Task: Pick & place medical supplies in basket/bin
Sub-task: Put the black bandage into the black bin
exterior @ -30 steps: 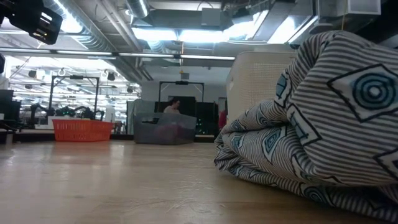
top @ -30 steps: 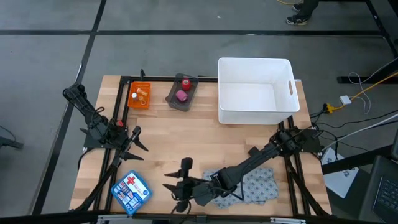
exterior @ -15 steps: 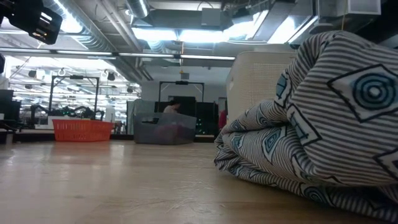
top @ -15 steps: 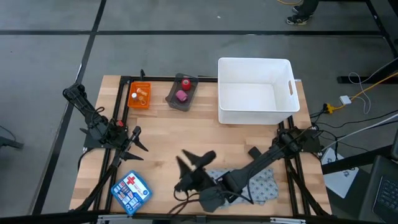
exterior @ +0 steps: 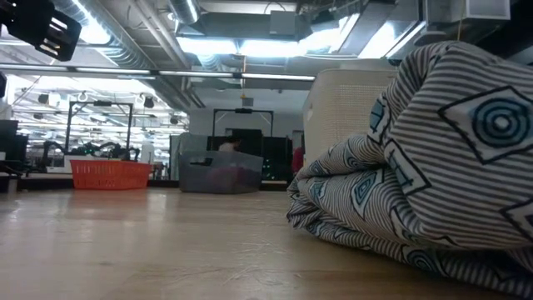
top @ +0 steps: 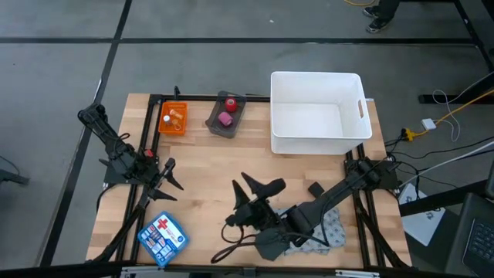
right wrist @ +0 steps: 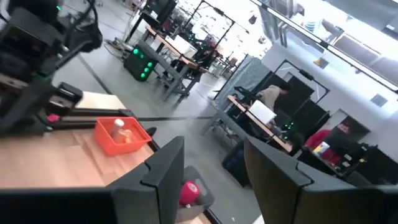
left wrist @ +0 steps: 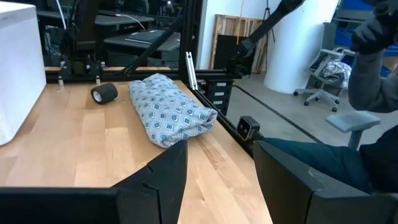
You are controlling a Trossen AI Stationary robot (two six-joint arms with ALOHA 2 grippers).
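Note:
A grey patterned cloth (top: pixel 328 229) lies bunched on the table at the near right, partly under my right arm; it also shows in the left wrist view (left wrist: pixel 171 112) and fills the right of the low view (exterior: pixel 416 183). A small black roll (top: pixel 315 189) lies just beyond it. An orange tray (top: pixel 173 118) holds tiny vials. A dark tray (top: pixel 225 116) holds a red and a pink roll. The white bin (top: pixel 316 112) stands at the far right. My right gripper (top: pixel 262 184) hangs open above mid-table, left of the cloth. My left gripper (top: pixel 171 174) waits open at the left.
A blue first-aid case (top: pixel 162 235) lies at the near left corner. Bare wood lies between the trays and the near edge. A person (left wrist: pixel 373 56) sits beyond the table's near edge. Black frame rails run along the table's left and right edges.
My right gripper has risen from low over the near edge and gone toward the far edge and a little right, turning its wrist until the fingers point level toward the trays. The cloth has stayed where it was.

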